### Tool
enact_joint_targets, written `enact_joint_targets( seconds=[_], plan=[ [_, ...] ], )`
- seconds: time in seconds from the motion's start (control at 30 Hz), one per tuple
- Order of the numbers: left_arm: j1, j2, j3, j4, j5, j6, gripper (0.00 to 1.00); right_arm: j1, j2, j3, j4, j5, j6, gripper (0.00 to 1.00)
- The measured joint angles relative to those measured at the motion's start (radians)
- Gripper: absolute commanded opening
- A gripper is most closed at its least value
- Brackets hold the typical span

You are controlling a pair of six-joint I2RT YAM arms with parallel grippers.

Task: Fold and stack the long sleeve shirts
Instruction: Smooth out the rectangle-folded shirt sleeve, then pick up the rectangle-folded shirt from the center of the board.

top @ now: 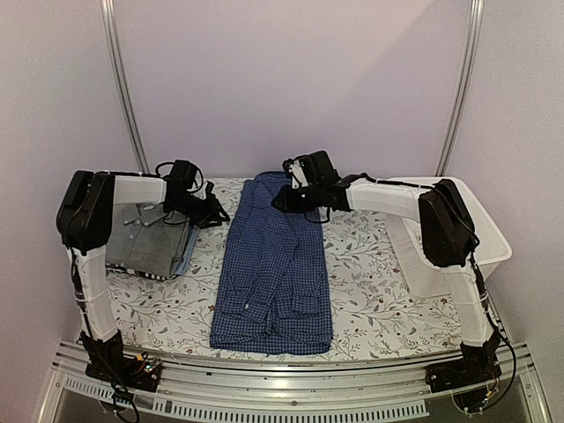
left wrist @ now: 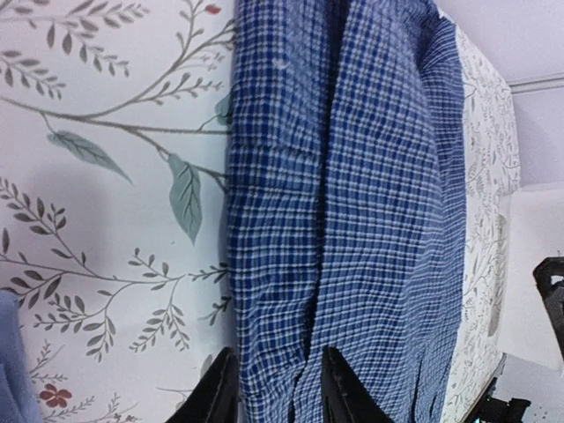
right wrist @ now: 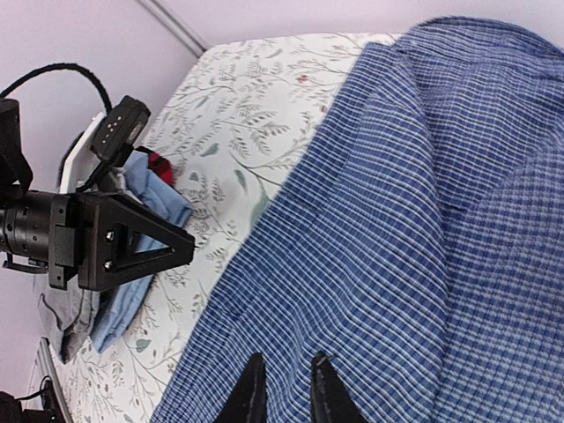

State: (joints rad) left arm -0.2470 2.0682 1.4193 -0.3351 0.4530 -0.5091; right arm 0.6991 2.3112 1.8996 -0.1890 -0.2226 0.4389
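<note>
**Shirt station: one check shirt laid out, folded pile alongside**

- Dark blue check shirt (top: 273, 273): centre of the floral worktop (top: 379, 282), lying lengthwise from far edge to near edge, sides folded inward.
- Folded pile, left edge: grey shirt (top: 145, 242) on top, with light blue shirt (top: 186, 256) and dark-striped shirt (top: 150, 274) showing beneath.
- White basket (top: 489, 238): right edge.
- Left gripper (top: 216, 214): at the check shirt's left margin, fingers (left wrist: 225, 392) well apart, holding nothing.
- Right gripper (top: 280, 203): over the shirt's far end, fingers (right wrist: 251, 392) narrowly parted above the cloth.
</note>
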Motion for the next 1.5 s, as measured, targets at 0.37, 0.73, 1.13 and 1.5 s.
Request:
enact_joint_targets(
  seconds=[0.37, 0.73, 1.13, 1.5],
  plan=[
    [-0.100, -0.185, -0.027, -0.016, 0.021, 0.007, 0.32, -0.033, 0.351, 0.233, 0.311, -0.108, 0.199, 0.08],
    [-0.137, -0.427, -0.238, -0.019, 0.044, -0.008, 0.39, -0.097, 0.444, 0.291, 0.358, -0.092, 0.384, 0.16],
    [-0.189, -0.645, -0.350, 0.016, -0.033, -0.003, 0.53, -0.066, 0.249, 0.212, 0.128, -0.018, 0.231, 0.38],
    [-0.320, -0.843, -0.460, 0.113, -0.108, 0.050, 1.00, 0.126, -0.421, -0.264, 0.073, 0.298, -0.007, 0.70]
  ],
)
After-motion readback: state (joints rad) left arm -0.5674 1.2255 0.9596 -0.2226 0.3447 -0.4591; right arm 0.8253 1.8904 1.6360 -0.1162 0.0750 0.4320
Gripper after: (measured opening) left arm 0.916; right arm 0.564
